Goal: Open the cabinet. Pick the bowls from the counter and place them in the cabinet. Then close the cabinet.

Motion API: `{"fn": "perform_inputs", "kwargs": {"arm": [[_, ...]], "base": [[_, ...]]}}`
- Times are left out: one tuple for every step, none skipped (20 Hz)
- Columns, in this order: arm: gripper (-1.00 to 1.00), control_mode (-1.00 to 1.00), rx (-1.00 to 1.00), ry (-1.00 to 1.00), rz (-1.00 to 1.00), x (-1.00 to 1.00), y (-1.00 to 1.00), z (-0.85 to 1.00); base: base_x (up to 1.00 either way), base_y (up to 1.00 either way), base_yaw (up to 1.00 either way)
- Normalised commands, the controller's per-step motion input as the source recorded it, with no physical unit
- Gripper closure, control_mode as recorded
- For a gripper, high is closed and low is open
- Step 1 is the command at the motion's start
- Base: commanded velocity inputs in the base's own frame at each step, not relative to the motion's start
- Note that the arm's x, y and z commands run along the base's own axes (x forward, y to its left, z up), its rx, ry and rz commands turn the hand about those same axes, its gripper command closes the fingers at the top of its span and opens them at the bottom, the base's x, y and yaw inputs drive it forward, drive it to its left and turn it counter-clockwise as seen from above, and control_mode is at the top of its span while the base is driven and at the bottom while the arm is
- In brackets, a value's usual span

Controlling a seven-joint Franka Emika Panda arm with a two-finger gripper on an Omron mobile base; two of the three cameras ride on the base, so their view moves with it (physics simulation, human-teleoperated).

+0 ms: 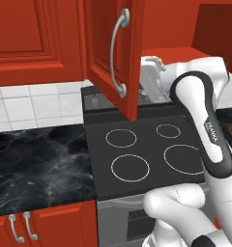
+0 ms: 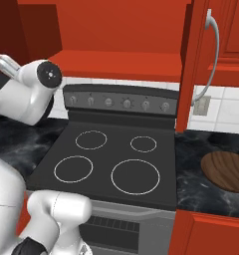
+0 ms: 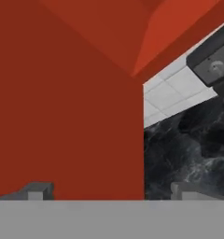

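Observation:
One door of the red cabinet (image 1: 102, 58) stands swung out over the stovetop, its curved silver handle (image 1: 119, 52) facing me; the other door (image 2: 191, 64) shows edge-on in the right base view. My gripper (image 3: 111, 191) is open, close to the door's flat red face (image 3: 67, 107), with the door's edge between the two fingertips (image 3: 37, 190). My hand (image 1: 151, 75) sits just behind the door. A dark brown wood-grain bowl (image 2: 226, 171) rests on the black marble counter (image 2: 196, 149) right of the stove.
The black stovetop (image 1: 142, 154) with white rings lies in the middle below the arm, and its control panel (image 2: 121, 102) runs along the back. More counter (image 1: 40, 164) stretches to the left, above lower red doors (image 1: 21, 226). White tiles (image 1: 36, 103) back the wall.

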Motion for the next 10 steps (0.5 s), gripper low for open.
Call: {"fn": "perform_inputs", "kwargs": {"arm": [[-1.00,-1.00,0.00,0.22,0.08,0.00,1.00,-0.36],[-1.00,-1.00,0.00,0.20,0.09,0.00,1.00,-0.36],[-1.00,-1.00,0.00,0.17,0.09,-0.04,1.00,-0.34],[-1.00,-1.00,0.00,0.16,0.10,-0.09,1.00,-0.31],[-1.00,-1.00,0.00,0.17,0.10,-0.09,1.00,-0.31],[-1.00,-1.00,0.00,0.13,0.09,-0.09,1.00,-0.31],[-1.00,-1.00,0.00,0.13,0.07,-0.01,1.00,-0.31],[-1.00,-1.00,0.00,0.07,0.05,0.00,1.00,-0.30],[-1.00,-1.00,0.00,0.00,0.03,0.00,0.95,-0.29],[-1.00,-1.00,-0.02,0.00,0.02,0.00,0.59,-0.36]], "base": [[0.00,0.00,0.00],[0.00,0.00,0.00],[0.00,0.00,0.00],[0.00,0.00,0.00],[0.00,0.00,0.00],[0.00,0.00,0.00],[0.00,0.00,0.00],[0.00,0.00,0.00],[0.00,0.00,0.00],[0.00,0.00,0.00]]}}
